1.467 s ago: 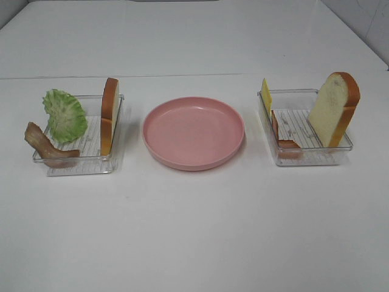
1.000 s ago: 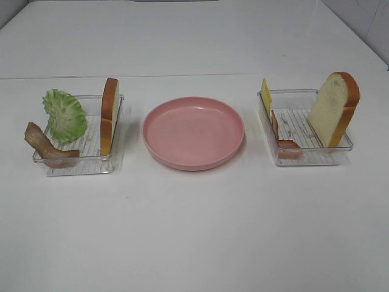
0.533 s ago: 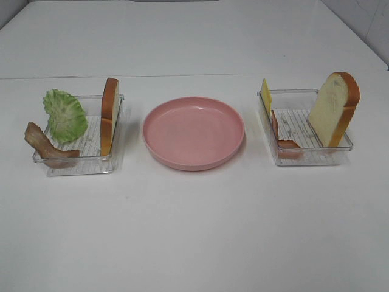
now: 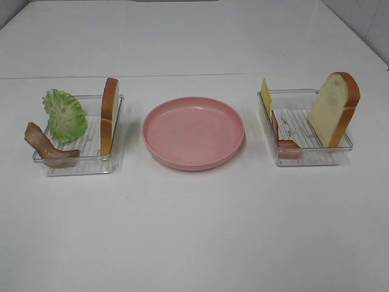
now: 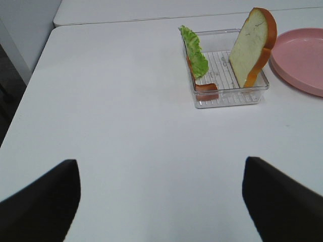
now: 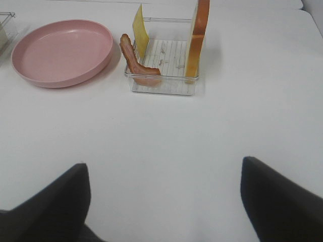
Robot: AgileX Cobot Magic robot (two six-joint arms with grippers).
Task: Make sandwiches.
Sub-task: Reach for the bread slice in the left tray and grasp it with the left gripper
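The pink plate (image 4: pixel 193 132) is sitting between two trays. In the left tray (image 4: pixel 79 164), the left bread slice (image 4: pixel 109 115) is standing on edge at the plate side; the lettuce (image 4: pixel 65 114) and left bacon strip (image 4: pixel 44 145) are leaning at the outer side. In the right tray (image 4: pixel 310 159), the cheese square (image 4: pixel 265 96) and right bacon strip (image 4: pixel 282 137) are leaning at the plate side, the right bread slice (image 4: pixel 333 109) at the outer side. You are holding the left gripper (image 5: pixel 161 201) and right gripper (image 6: pixel 161 201) well apart from them, jaws spread wide, gripping nothing.

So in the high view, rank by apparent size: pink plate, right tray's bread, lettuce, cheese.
1. pink plate
2. right tray's bread
3. lettuce, only slightly smaller
4. cheese, seen nearly edge-on
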